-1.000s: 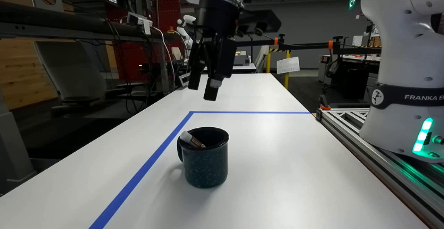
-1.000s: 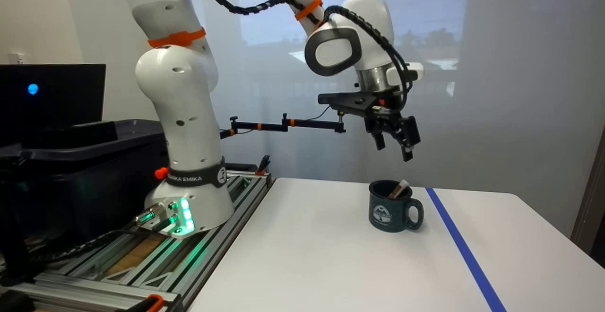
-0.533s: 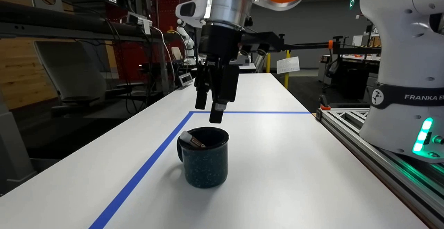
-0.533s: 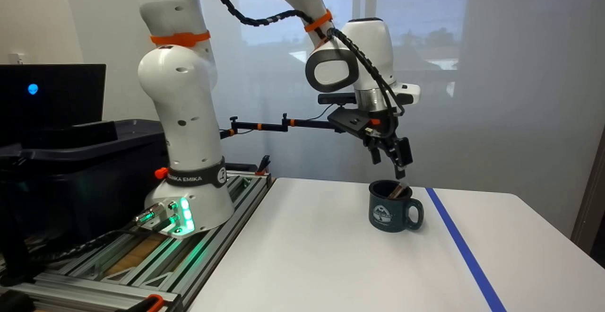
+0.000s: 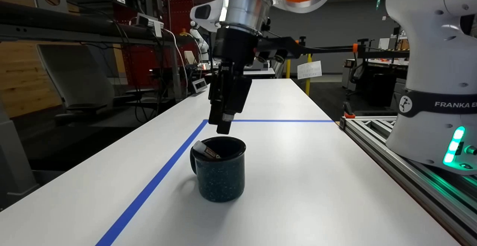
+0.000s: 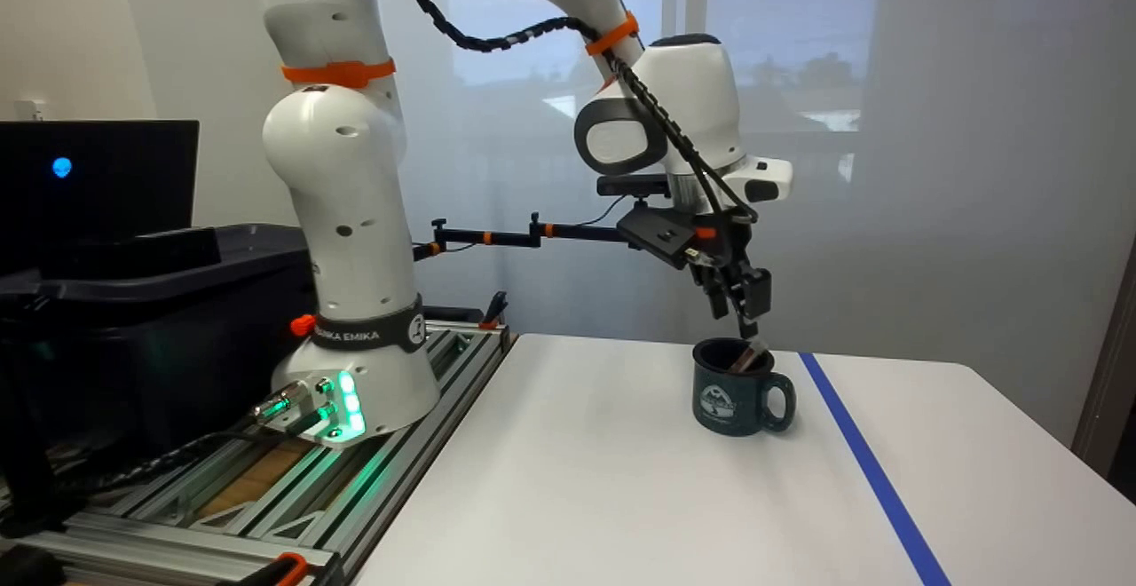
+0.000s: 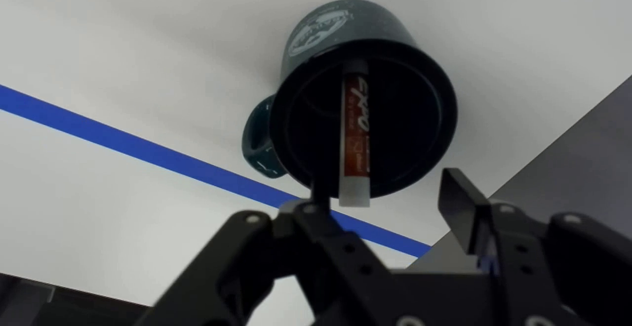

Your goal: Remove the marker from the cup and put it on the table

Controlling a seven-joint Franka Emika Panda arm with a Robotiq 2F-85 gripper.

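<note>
Marker (image 7: 355, 133) in the cup (image 5: 220, 180), cup on the table (image 5: 320, 186).
The cup is dark teal, with pale speckles, a handle and a whitish logo; it stands upright on the white, flat table. The marker, with red-brown label and the white letters EXPO, leans tilted inside the cup, its whitish end showing above the rim.

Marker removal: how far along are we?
Looks done: the jaws stand open above the cup. In hand: apparently grasp setup; the pale end of the marker shows between them in the wrist view. Left: grasp, lift, place on the table; the marker leans ungripped inside the cup.
</note>
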